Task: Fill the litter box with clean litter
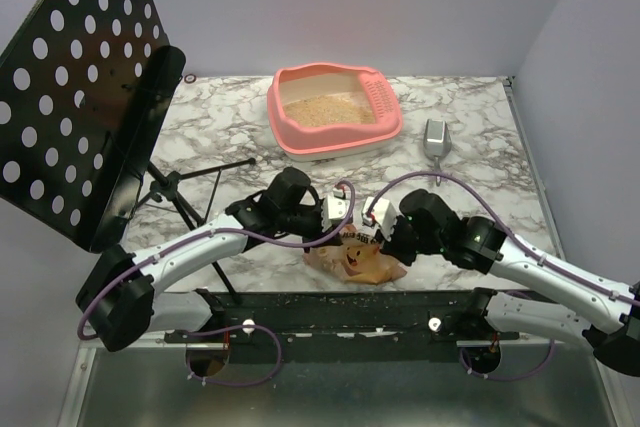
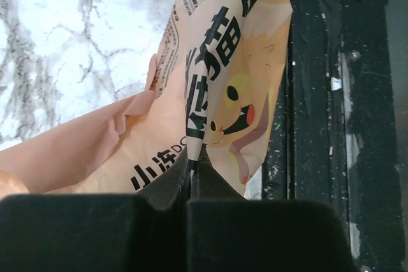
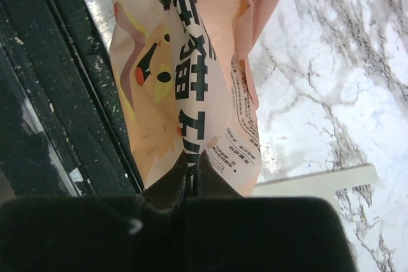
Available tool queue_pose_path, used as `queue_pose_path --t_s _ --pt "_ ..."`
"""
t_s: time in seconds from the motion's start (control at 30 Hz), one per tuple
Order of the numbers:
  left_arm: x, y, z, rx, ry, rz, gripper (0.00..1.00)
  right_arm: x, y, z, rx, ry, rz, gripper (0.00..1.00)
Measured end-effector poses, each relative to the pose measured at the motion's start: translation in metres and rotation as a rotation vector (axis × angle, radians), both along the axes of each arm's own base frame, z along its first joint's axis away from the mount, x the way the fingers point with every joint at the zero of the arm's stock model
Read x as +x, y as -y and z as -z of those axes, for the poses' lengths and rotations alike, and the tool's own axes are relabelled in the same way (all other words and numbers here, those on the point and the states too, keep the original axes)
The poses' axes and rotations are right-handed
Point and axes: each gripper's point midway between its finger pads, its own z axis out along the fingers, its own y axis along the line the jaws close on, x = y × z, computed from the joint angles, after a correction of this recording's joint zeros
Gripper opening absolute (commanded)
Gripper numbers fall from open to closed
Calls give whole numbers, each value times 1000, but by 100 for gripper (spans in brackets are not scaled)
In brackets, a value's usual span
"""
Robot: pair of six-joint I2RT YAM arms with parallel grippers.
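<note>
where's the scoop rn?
Top view, right of centre towards the far edge: the scoop lies just right of the litter box, not touching it.

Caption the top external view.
The left hand and right hand pinch the paper bag; litter box behind holds clean litter.

Peach-tan paper bag (image 2: 159, 144) in black left gripper (image 2: 190, 186) and right gripper (image 3: 191, 173): black print, yellow cartoon face, red mouth; beyond them pink litter box (image 1: 290, 139), tan-beige clean litter (image 1: 325, 110), silver scoop (image 1: 436, 137), white-grey marbled table (image 1: 215, 132).
</note>
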Motion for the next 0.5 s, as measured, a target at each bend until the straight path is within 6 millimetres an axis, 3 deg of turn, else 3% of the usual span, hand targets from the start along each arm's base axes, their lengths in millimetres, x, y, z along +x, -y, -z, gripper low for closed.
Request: queue_pose_path --t_s 0.27,0.5 --pt "35 -4 -17 51 110 -135 0 34 4 -11 55 55 121 0" --pt "63 -37 -62 41 280 -349 0 78 -23 -48 174 118 140 0"
